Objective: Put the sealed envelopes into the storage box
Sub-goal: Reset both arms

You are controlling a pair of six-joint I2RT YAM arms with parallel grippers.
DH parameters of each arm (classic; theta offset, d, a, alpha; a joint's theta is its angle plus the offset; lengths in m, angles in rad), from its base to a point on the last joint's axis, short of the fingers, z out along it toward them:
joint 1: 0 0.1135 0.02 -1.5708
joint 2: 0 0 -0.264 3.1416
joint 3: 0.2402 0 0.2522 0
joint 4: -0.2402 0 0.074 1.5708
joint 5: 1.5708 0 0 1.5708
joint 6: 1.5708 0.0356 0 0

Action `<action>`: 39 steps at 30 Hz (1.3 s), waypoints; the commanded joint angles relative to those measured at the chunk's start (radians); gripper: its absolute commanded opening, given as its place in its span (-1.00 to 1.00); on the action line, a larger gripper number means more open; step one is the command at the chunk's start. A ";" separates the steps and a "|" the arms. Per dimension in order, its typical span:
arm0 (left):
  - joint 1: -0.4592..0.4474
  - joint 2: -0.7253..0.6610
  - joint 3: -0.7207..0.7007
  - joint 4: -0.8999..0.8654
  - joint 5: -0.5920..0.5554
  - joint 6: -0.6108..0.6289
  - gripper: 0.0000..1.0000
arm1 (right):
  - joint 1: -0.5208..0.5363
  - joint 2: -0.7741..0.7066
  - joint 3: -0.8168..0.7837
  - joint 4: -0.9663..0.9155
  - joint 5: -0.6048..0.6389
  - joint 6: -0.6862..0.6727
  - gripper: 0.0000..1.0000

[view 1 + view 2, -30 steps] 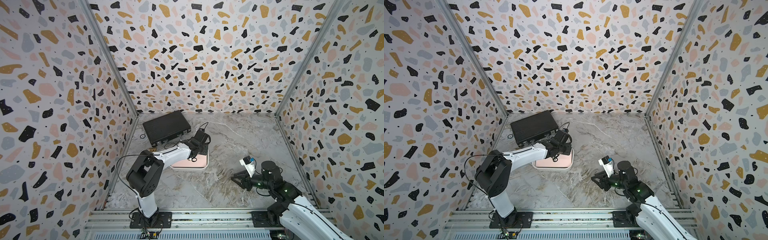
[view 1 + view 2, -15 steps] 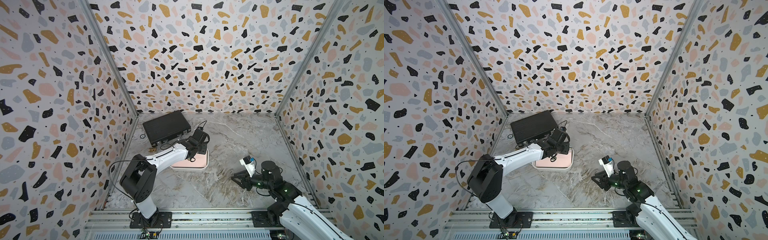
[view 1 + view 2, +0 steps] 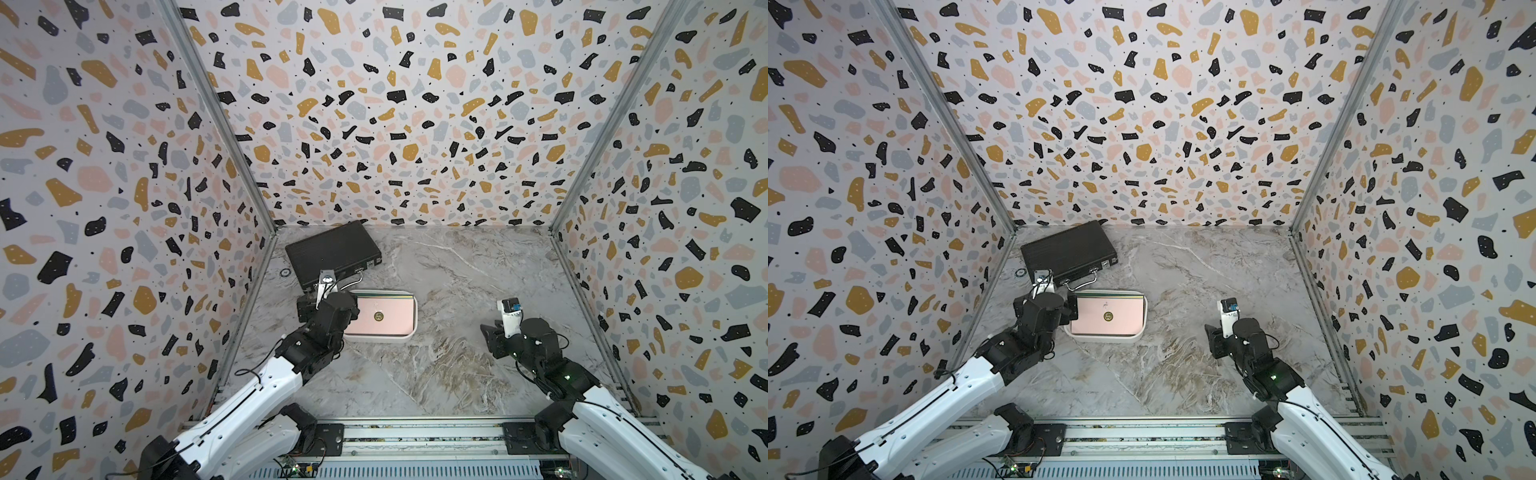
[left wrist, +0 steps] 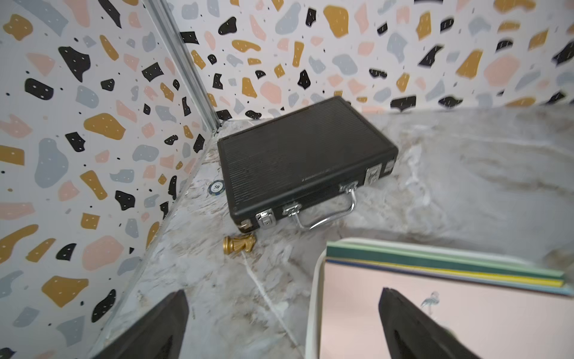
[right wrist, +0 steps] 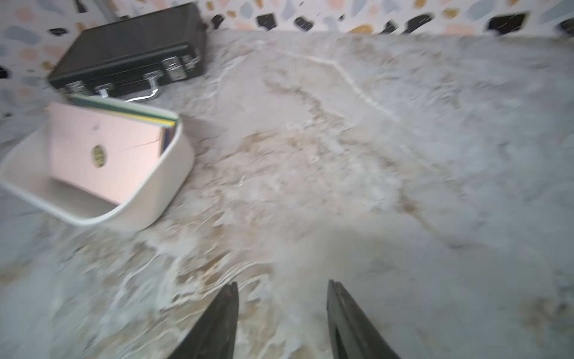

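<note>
Now | left gripper (image 4: 283, 292) spread wide above storage box (image 4: 312, 310) edge | right gripper (image 5: 282, 283) parted, empty

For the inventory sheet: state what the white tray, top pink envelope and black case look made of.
White tray: likely plastic, smooth seamless rounded wall. Pink envelope: matte paper, flat, creased flap. Black case: ribbed matte shell, plastic or metal unclear; shiny metal handle.
</note>
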 commanded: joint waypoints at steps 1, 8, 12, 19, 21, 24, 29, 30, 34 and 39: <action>0.008 -0.057 -0.172 0.331 -0.083 0.281 0.98 | 0.003 0.064 -0.028 0.196 0.365 -0.155 0.07; 0.145 -0.118 -0.374 0.573 0.067 0.321 0.98 | -0.003 0.203 -0.043 0.401 0.523 -0.276 0.14; 0.233 -0.001 -0.426 0.700 0.149 0.291 0.98 | -0.068 0.289 -0.116 0.576 0.556 -0.320 0.14; 0.369 0.309 -0.391 1.005 0.354 0.347 0.98 | -0.201 0.500 -0.154 0.856 0.430 -0.334 0.14; 0.433 0.383 -0.357 0.999 0.443 0.281 0.98 | -0.225 0.584 -0.149 0.974 0.421 -0.366 0.15; 0.468 0.618 -0.406 1.381 0.487 0.299 0.98 | -0.285 0.725 -0.171 1.184 0.309 -0.385 0.14; 0.484 0.567 -0.354 1.199 0.553 0.282 0.98 | -0.350 0.861 -0.185 1.334 0.222 -0.344 0.17; 0.502 0.560 -0.329 1.134 0.581 0.263 0.98 | -0.366 0.827 -0.126 1.162 0.198 -0.322 0.14; 0.560 0.551 -0.300 1.058 0.672 0.225 0.98 | -0.482 0.836 -0.019 0.963 0.022 -0.247 0.38; 0.560 0.535 -0.297 1.026 0.672 0.224 0.98 | -0.483 0.846 -0.041 1.027 0.012 -0.252 0.99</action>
